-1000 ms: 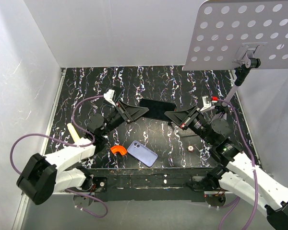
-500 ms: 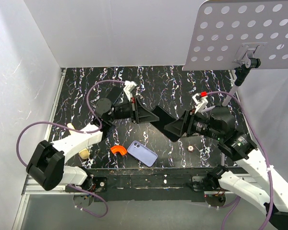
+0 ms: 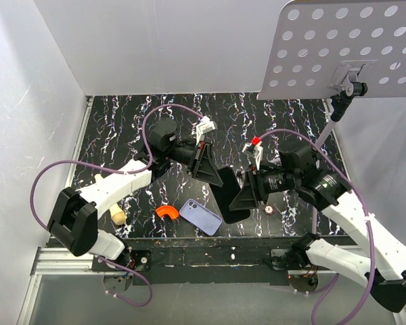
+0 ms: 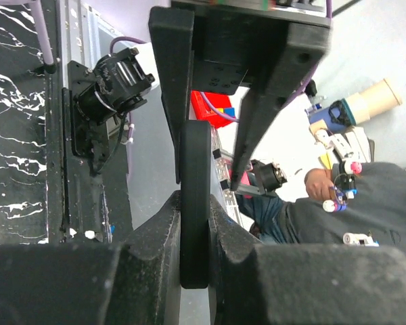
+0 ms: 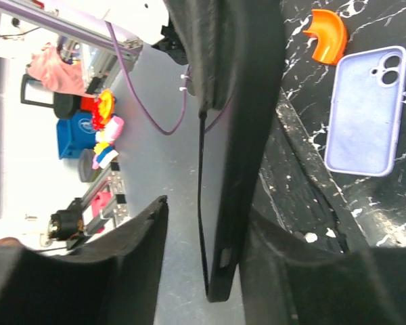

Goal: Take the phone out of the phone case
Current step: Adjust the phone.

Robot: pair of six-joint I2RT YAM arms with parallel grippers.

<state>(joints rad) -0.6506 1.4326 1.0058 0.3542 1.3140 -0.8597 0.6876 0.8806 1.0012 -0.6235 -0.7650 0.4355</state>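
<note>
A black phone case is held off the table at centre, roughly flat between both grippers. My left gripper is shut on its far edge; in the left wrist view the fingers pinch the black edge. My right gripper is open and straddles the near part. In the right wrist view one finger touches the case's back and the other stands apart. I cannot tell whether the phone is inside. A lilac phone-shaped item with camera holes lies flat, also in the right wrist view.
An orange curved piece lies left of the lilac item, and a cream cylinder is further left. A small round part lies right of the case. A perforated plate on a stand overhangs the back right. White walls enclose the table.
Both grippers held the black case in the air and carried it toward the front centre, turning it with its broad face up. The left gripper moved slightly right and the right gripper moved toward the front.
</note>
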